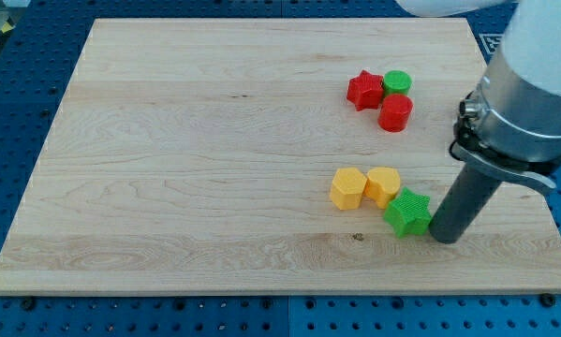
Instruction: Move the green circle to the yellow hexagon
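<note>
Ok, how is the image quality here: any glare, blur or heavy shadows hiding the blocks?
Camera view: even, soft lighting, no glare on the board; blocks sharp, including the green circle and yellow hexagon; only faint shadows; my tip is in focus, while the arm's top is cropped by the frame.

A wide silver-grey cylinder ringed by a black clamp narrows to a dark grey rod ending in my tip [444,238].

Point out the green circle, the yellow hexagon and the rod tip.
green circle [397,81], camera view, on its top face.
yellow hexagon [347,187], camera view, on its top face.
my tip [444,236], camera view, at the rod's very lower end, beside the green star [408,212].
</note>
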